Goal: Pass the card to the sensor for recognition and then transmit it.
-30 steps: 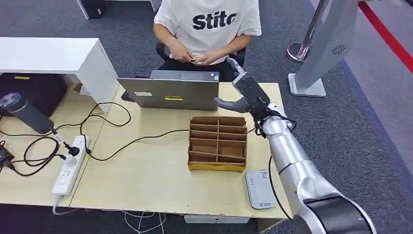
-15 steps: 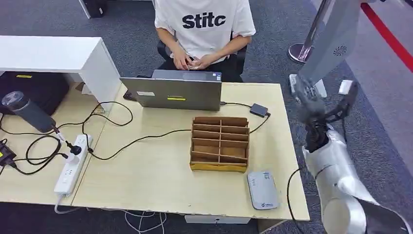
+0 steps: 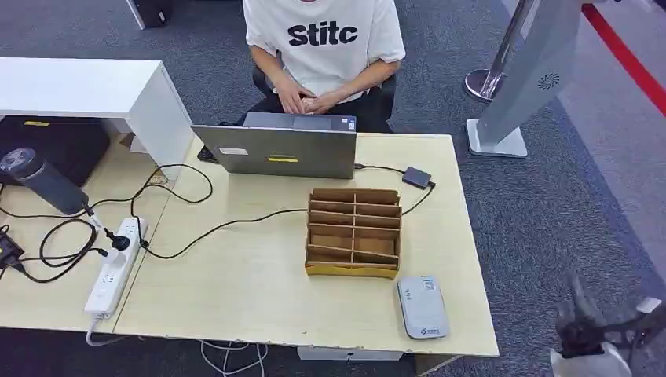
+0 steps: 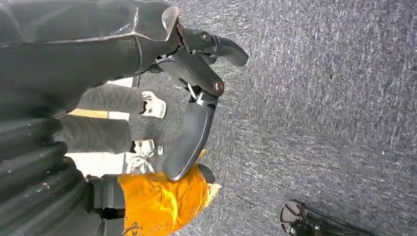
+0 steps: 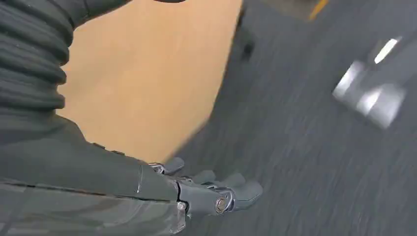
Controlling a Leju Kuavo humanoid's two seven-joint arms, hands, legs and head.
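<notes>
My right hand (image 5: pixel 206 189), empty with fingers apart, hangs beside the worktop (image 3: pixel 259 290). No card visible; the sensor (image 3: pixel 422 307) lies at five o'clock. Draw the hand back from the desk.

**Colours on and around the desk**

The pale wooden desk top (image 3: pixel 236 290) carries a brown cardboard organiser with many slots (image 3: pixel 353 231), a flat grey-white card reader (image 3: pixel 422 306), a silver-grey open laptop (image 3: pixel 275 149) with a small yellow sticker, a white power strip (image 3: pixel 114 265) and black cables (image 3: pixel 196 232). The seated person's T-shirt (image 3: pixel 323 39) is white with black letters. The carpet (image 3: pixel 550 212) is dark grey, speckled, with a red barrier belt above it. The robot's right hand (image 5: pixel 206 189) is dark grey.
</notes>
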